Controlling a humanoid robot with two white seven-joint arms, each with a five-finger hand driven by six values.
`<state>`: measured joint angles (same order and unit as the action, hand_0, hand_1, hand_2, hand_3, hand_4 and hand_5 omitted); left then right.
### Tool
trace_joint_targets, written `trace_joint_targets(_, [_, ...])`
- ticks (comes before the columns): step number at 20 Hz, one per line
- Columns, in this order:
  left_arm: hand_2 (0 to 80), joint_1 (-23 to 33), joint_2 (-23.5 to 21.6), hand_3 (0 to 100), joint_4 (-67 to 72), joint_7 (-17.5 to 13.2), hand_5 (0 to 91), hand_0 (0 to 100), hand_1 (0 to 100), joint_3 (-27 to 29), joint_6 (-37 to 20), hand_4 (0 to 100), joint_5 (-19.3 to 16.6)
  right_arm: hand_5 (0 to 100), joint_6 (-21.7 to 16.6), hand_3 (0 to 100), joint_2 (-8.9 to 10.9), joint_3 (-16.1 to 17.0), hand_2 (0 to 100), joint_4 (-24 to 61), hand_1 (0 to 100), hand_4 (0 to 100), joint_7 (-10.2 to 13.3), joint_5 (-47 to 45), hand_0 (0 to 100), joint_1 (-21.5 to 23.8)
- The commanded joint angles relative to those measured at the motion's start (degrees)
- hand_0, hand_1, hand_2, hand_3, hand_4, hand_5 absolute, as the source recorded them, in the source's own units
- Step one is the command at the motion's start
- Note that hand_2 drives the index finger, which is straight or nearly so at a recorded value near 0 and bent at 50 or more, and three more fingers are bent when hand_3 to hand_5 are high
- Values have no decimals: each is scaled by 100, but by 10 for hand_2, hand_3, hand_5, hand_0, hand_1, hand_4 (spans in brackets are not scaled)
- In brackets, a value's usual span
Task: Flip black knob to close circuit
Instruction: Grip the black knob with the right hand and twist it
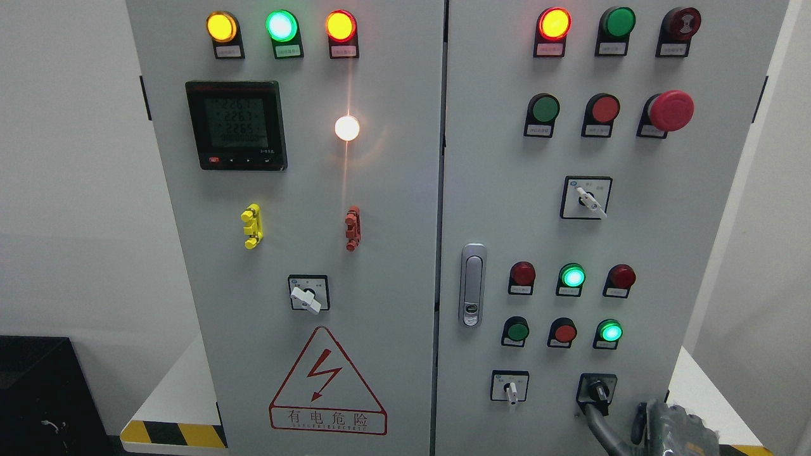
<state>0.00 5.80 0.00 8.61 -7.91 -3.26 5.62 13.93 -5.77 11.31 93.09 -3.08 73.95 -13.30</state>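
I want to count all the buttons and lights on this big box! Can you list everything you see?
lit lamps: seven, yellow, green, red, white; both doors
unlit buttons: eight, green and red; right door
mushroom button: one, red; upper right
meter: one, black; upper left
white switches: three; both doors
black knob: one; bottom right
door handle: one, silver; middle
warning sign: one, red; bottom left
right hand: grey, one finger touching the black knob

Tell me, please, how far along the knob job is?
Done: the right hand has reached the panel's bottom right, one finger touching the black knob. In hand: getting a grip on it. Left: the flip itself; whether it has turned is unclear.
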Motion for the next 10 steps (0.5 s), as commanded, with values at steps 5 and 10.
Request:
trace_joint_targets(5, [0, 132, 0, 0, -167, 0, 0, 120, 556, 0, 0, 0, 0, 1000, -14, 1000, 23, 161, 852, 16, 28, 986, 53, -100, 0, -6])
trace_joint_targets(10, [0, 132, 0, 0, -167, 0, 0, 120, 556, 0, 0, 0, 0, 1000, -22, 1000, 14, 161, 850, 25, 28, 985, 79, -126, 0, -15])
